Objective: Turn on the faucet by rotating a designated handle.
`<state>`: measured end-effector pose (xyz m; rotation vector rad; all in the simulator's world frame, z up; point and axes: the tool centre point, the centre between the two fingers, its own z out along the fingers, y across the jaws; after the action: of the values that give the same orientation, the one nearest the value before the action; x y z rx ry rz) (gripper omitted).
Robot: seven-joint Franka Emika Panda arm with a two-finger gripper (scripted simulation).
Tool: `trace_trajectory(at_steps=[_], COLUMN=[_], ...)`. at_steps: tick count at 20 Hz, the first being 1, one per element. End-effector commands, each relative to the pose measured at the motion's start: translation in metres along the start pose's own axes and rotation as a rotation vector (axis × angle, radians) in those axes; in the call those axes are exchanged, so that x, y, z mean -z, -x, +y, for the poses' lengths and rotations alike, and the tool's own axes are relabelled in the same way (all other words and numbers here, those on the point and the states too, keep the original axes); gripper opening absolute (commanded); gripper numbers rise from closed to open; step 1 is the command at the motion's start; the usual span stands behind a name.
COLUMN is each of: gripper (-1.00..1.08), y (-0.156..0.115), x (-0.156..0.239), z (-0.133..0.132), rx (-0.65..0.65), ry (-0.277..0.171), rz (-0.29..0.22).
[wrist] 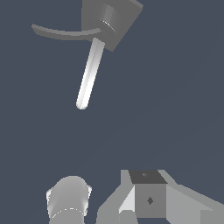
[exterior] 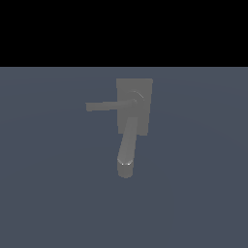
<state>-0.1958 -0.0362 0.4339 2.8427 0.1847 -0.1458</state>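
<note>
One arm is at work here, and only the wrist view shows any of it. Nearest the camera is a grey blocky piece that is probably part of the gripper [wrist: 148, 199], with a rounded grey cylinder [wrist: 70, 199] beside it that we cannot identify. We cannot tell how wide the jaws stand. Nothing is held or touched.

Well beyond it the faucet [exterior: 134, 104] stands on blue-grey ground [exterior: 203, 193], just above the centre of the exterior view. Its thick spout [exterior: 127, 145] runs down toward the frame's bottom. The thin handle [exterior: 102, 106] sticks out level toward the exterior view's left.

The gripper is well apart from the fixture, so we judge the approach has barely begun. The main risk is catching the spout rather than the handle, since both spring from the same block. A contact near the handle's root would give poor leverage, and at its thin tip the finger could slide off.
</note>
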Motion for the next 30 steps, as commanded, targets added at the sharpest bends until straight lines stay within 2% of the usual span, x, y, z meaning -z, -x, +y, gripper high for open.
trace_trajectory(at_steps=[1,9,19,25,30], gripper=[-1.00,-1.00,-1.00,-1.00,-1.00], y=[-0.004,-0.009,-0.011,-0.013,-0.011], x=[-0.006,-0.003,0.026,0.059,0.103], z=[0.002,0.001,0.009,0.021,0.031], rx=[0.008,0.022,-0.007,-0.053,-0.104], ry=[0.018,0.059,0.165,0.288,0.445], rz=[-0.010,-0.002,0.089,0.191,0.313])
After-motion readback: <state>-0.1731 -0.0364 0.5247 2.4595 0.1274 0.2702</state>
